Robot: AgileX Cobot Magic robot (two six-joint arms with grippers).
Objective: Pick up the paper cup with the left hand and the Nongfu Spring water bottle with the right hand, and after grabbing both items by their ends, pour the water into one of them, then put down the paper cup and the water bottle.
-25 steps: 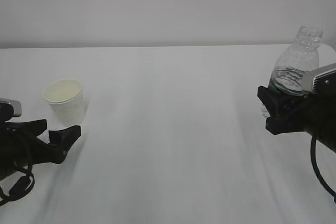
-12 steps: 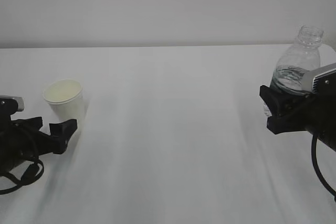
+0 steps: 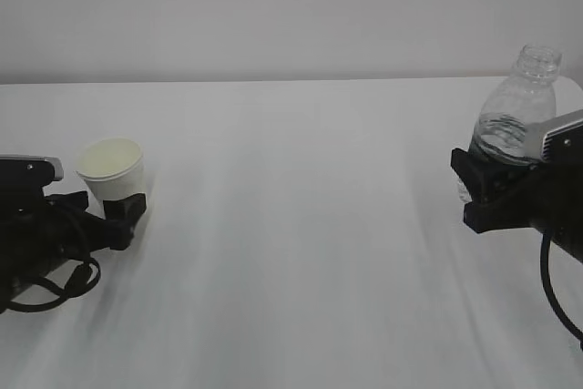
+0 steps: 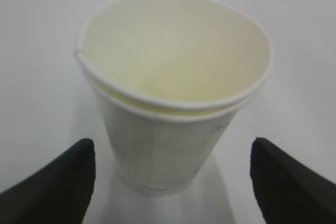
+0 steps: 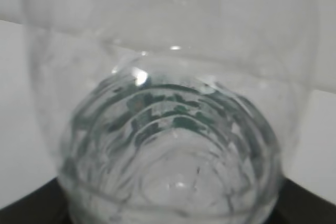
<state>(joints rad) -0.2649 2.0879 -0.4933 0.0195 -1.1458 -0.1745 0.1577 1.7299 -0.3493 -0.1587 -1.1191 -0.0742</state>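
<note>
The white paper cup (image 3: 110, 167) stands upright on the table at the left. My left gripper (image 3: 107, 210) is open, low at the cup's base. In the left wrist view the cup (image 4: 173, 98) fills the middle, and the black fingertips (image 4: 63, 177) flank its lower part with a gap on each side. At the right, my right gripper (image 3: 480, 190) holds the lower part of the clear, capless Nongfu Spring water bottle (image 3: 516, 107), which leans slightly. Water (image 3: 500, 134) shows inside it. The bottle (image 5: 168, 145) fills the right wrist view, where the right gripper (image 5: 170, 211) shows only as dark corners.
A white table (image 3: 301, 225) spreads between the two arms, and a plain pale wall (image 3: 273, 6) rises behind it. The table's back edge runs just behind the bottle.
My left gripper has moved forward to the cup, so its fingers now stand on either side of the base. The right gripper and bottle have barely moved.
</note>
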